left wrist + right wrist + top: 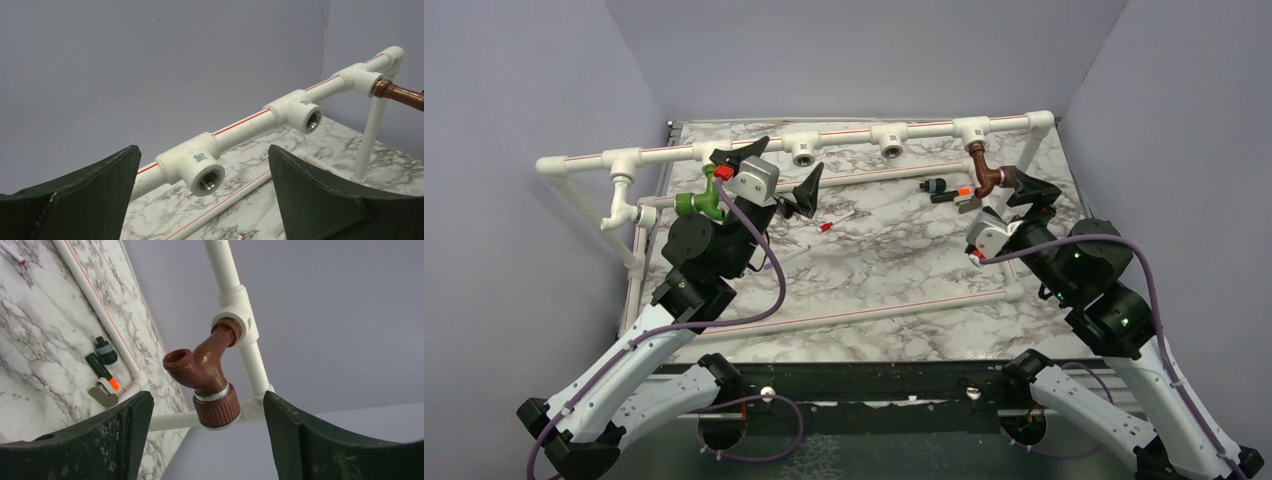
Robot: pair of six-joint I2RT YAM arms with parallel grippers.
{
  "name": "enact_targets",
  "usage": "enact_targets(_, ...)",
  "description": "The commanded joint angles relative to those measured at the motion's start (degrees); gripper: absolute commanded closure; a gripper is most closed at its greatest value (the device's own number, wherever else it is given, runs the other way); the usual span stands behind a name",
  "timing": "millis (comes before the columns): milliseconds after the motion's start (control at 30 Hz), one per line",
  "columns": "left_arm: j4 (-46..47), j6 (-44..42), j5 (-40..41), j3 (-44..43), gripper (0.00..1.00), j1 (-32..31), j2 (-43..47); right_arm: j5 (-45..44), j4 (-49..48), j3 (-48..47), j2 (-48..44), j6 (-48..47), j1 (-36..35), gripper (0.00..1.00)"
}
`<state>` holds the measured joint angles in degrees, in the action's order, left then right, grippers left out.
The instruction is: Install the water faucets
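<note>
At the far left of the white pipe frame (664,152), a white tap (614,212) hangs from the end T-fitting. Just right of it sits the green faucet (699,203), with its stem against a white fitting on the frame's back rail. The left arm's wrist crowds in beside it, so the joint itself cannot be made out.

The left claw (790,158) is released and holds nothing. In its wrist view the claw (204,150) spreads wide, and the gap between the jaws frames an empty threaded T-fitting (197,165) on the back rail. A second empty socket (300,111) sits further along the same pipe.

On the marble counter (894,260), near the middle, lies a thin white stick with a red tip (836,222). Further right lies a small black piece with an orange tip (949,190), close to the frame's thin lower rail.

The copper-coloured faucet (987,175) is at the right end of the back rail. Its stem is seated in a white T-fitting (239,320), its round mouth faces the wrist camera, and a ribbed cap with a metal ring sits at its lower end. The right claw (1004,197) is also released. Seen from its wrist, this claw (206,395) stands on either side of the faucet (205,365), with a clear gap on both sides — near, not touching.
</note>
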<state>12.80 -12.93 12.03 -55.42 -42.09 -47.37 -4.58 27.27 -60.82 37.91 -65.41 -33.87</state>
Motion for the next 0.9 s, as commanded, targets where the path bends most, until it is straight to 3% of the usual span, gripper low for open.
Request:
enact_targets(0, 1.4, -0.3, 0.9, 0.3, 0.01, -0.1, 0.4, -3.7, -4.8, 4.0, 0.2, -16.4, -0.3, 0.14)
enact_targets(233, 1.4, -0.2, 0.8, 0.3, 0.01, -0.1, 0.2, -3.9, -14.5, 8.2, 0.6, -20.9, -0.3, 0.16)
enact_targets(433, 1.5, -0.4, 1.0, 0.4, 0.01, -0.2, -0.1, -6.5, -18.8, 10.5, 2.9, -24.7, -0.2, 0.24)
enact_targets(867, 1.6, -0.6, 1.1, 0.5, 0.01, -0.1, 0.0, -8.4, -23.5, 12.2, 4.7, -21.8, -0.3, 0.59)
